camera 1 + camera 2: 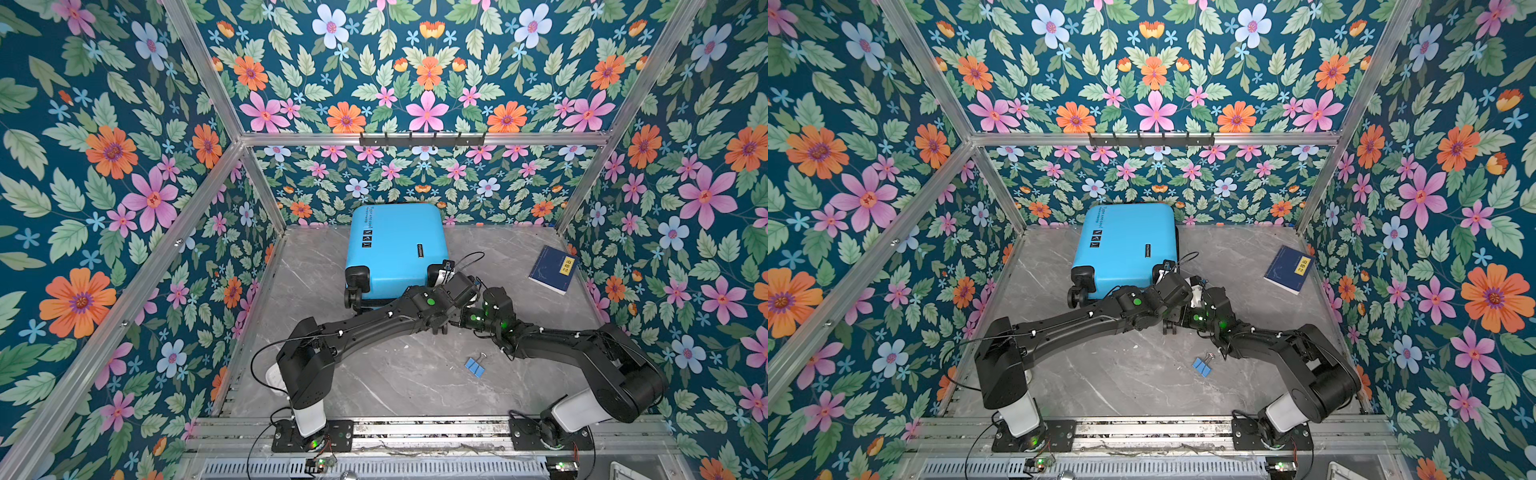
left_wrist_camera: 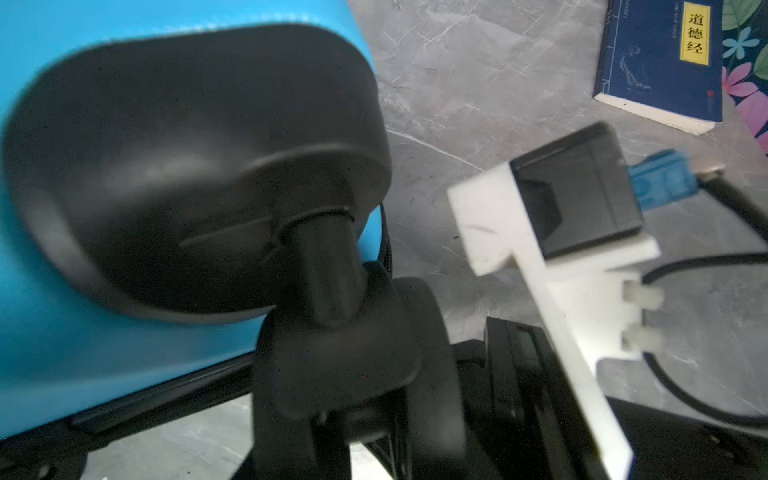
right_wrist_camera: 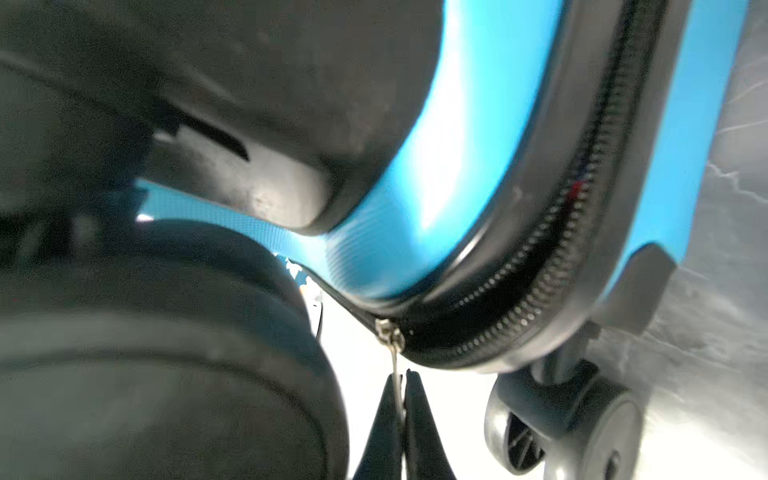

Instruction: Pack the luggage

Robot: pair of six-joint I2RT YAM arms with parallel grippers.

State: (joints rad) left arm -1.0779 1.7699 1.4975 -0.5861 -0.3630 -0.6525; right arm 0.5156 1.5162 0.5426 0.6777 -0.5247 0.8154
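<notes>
Right claw (image 3: pixel 400 415) pinches luggage (image 3: pixel 469 166) zipper pull (image 3: pixel 394 353); left claw (image 2: pixel 353 451), seemingly around a blurred wheel (image 2: pixel 365 365), opening unclear

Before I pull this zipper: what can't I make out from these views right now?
- Left claw: open or gripping unclear; its wrist covers it in both top views, and the blurred spinner wheel blocks the left wrist view.
- Luggage interior: shell closed; the zipper gap is dark in the right wrist view.
- Shell text: too small in both top views.
</notes>
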